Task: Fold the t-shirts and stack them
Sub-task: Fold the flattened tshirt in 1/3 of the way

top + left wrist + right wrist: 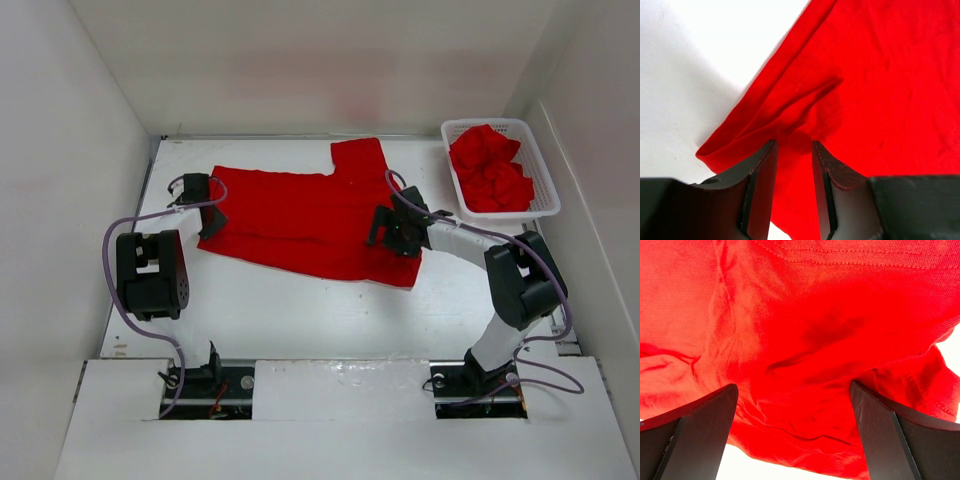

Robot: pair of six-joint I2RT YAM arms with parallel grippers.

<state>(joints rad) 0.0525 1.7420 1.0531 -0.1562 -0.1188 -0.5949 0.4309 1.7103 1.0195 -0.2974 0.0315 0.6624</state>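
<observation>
shirt [805, 330] cropped on all sides in right wrist view; heaped shirts [490, 170] in basket [545, 195] uncountable

Bright even light, soft shadows, sharp.

T-shirt [300, 215] spread on table [300, 310], basket [545, 190] right.

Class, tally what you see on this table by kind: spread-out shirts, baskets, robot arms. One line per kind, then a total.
Spread-out red shirt: 1
White basket, holding a heap of red cloth (number of shirts in it cannot be told): 1
Robot arms, left pincer and right pincer: 2
Total: 4
</observation>
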